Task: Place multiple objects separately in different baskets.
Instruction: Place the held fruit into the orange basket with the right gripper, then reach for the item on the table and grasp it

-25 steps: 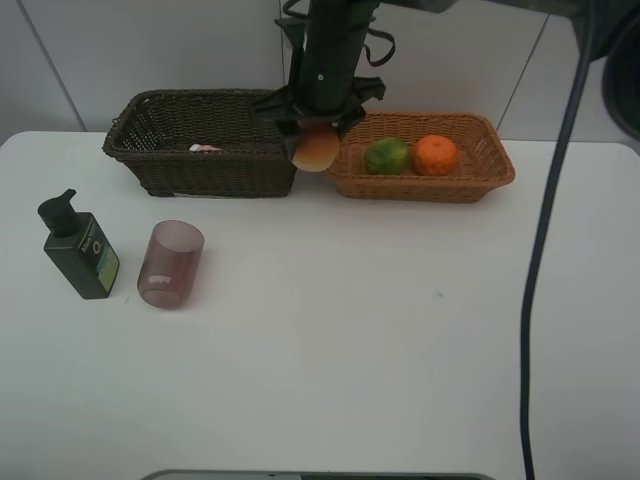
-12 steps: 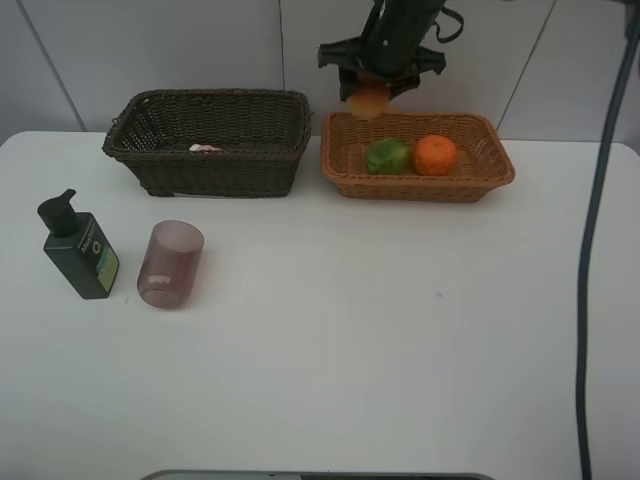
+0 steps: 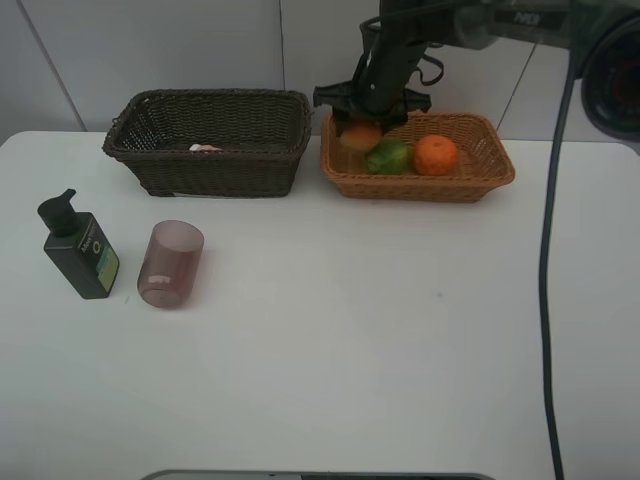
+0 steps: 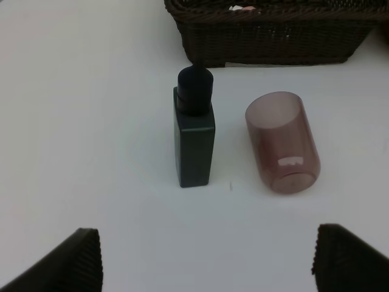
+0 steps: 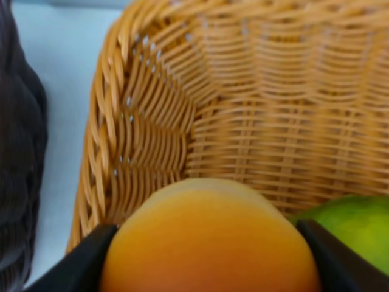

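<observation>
My right gripper (image 3: 362, 126) is shut on the red-orange fruit (image 3: 361, 134) and holds it low inside the left end of the light tan basket (image 3: 480, 180). The wrist view shows the fruit (image 5: 209, 240) between the fingers (image 5: 85, 261), over the woven floor (image 5: 267, 146). The green fruit (image 3: 389, 156) and orange (image 3: 436, 154) lie in that basket. The dark brown basket (image 3: 215, 165) holds the pink bottle (image 3: 205, 148). The dark green pump bottle (image 3: 78, 246) and purple cup (image 3: 170, 264) stand at the left. My left gripper (image 4: 206, 261) is open above the table, short of the pump bottle (image 4: 194, 137) and cup (image 4: 282, 143).
A black cable (image 3: 550, 260) hangs down the right side of the exterior view. The white table (image 3: 380, 330) has a wall behind the baskets. The brown basket's front wall (image 4: 273, 42) is just beyond the bottle and cup.
My right gripper carried the red-orange fruit from between the two baskets up and right, then lowered it into the tan basket's left end. The left arm has not moved.
</observation>
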Available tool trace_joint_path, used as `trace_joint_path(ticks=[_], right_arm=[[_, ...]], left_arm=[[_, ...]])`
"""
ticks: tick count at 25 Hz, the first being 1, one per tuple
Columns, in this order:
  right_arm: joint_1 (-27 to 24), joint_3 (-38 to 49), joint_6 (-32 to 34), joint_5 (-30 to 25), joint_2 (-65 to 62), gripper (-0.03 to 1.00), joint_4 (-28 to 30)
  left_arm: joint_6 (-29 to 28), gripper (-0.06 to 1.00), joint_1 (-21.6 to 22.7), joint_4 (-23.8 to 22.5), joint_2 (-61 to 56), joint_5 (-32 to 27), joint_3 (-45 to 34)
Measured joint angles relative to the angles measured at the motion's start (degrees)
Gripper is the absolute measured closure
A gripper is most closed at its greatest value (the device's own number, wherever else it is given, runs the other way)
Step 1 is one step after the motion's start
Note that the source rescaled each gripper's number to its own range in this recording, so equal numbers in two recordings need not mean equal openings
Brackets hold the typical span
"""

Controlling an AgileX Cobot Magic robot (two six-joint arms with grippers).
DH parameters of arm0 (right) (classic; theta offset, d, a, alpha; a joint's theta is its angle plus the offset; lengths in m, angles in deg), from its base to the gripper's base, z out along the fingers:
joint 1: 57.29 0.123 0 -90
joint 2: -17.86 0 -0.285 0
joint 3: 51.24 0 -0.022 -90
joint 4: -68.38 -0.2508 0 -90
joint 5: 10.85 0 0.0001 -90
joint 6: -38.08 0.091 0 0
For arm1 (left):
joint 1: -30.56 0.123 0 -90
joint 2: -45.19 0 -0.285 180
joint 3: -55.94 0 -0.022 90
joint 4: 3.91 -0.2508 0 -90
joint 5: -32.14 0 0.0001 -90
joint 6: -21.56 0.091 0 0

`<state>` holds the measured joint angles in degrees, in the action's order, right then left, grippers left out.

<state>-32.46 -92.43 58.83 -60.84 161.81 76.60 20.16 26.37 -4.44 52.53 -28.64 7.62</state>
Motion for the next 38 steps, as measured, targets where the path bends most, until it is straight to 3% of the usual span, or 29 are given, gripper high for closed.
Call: trace_joint_path(ticks=[6, 11, 13, 24, 38], right_arm=[[0.00, 0.00, 0.00, 0.44, 0.00, 0.47, 0.00], [0.00, 0.00, 0.00, 0.39, -0.11, 0.13, 0.00], [0.00, 0.00, 0.00, -0.07, -0.66, 0.08, -0.04], [-0.18, 3.72, -2.05, -9.39, -8.70, 0.06, -0.25], [-13.43, 38.38, -5.80, -8.75, -40.18, 0.06, -0.27]], left_arm=[[0.00, 0.13, 0.00, 0.00, 0.00, 0.00, 0.00], [0.00, 0.13, 0.00, 0.00, 0.00, 0.00, 0.00], [0.00, 0.13, 0.00, 0.00, 0.00, 0.00, 0.00], [0.00, 0.13, 0.00, 0.00, 0.00, 0.00, 0.00], [0.00, 0.13, 0.00, 0.00, 0.00, 0.00, 0.00]])
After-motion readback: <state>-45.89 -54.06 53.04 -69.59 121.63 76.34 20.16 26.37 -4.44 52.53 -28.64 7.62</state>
